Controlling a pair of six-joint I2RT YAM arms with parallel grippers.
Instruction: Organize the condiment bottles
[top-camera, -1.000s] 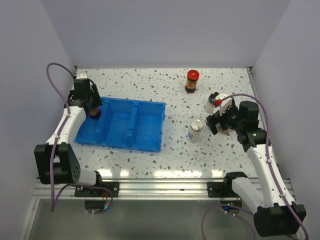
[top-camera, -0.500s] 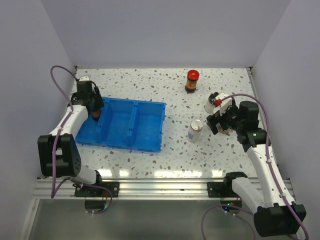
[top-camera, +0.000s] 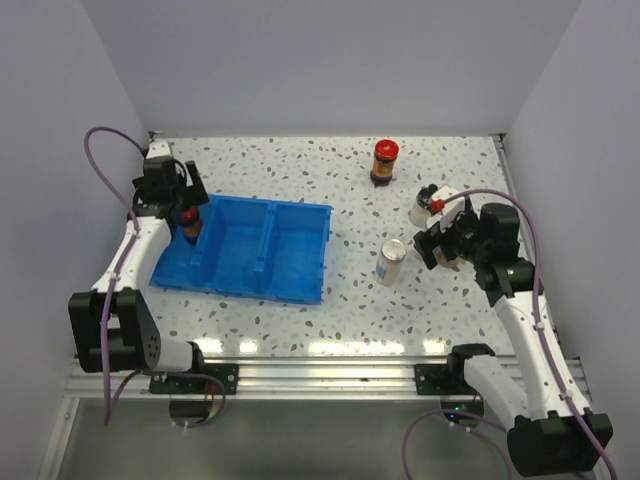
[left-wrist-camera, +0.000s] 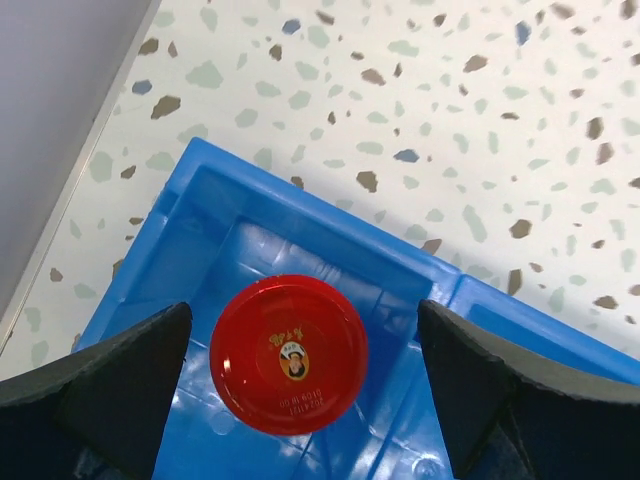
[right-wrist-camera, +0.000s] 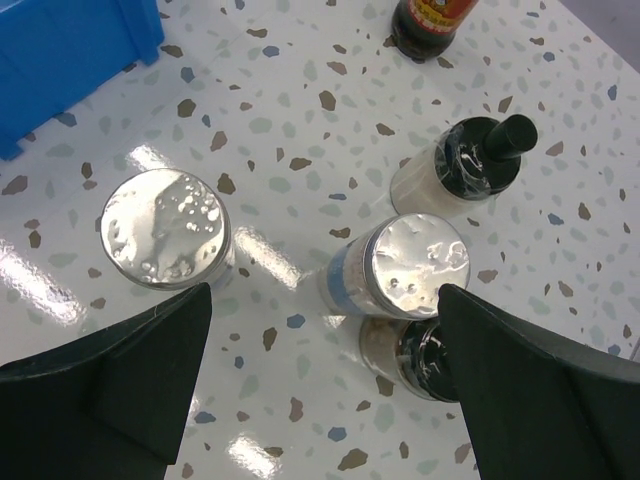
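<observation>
1. Left jaws stand open, one on either side of the red-lidded jar (left-wrist-camera: 289, 355) and clear of its lid; nothing is gripped.
2. Right jaws are also open and hover over a silver-topped shaker (right-wrist-camera: 413, 262) near the right edge of the desk (top-camera: 350, 310); nothing is held.
3. The jar stands in the left end compartment of the blue tray (left-wrist-camera: 320, 212), toward its far end, next to the divider on its right.
4. It is upright: long axis vertical, lid up.
5. Judgement: placement looks done. I would lift the left arm straight up with jaws wide, so neither clips the lid and tips the jar.
</observation>
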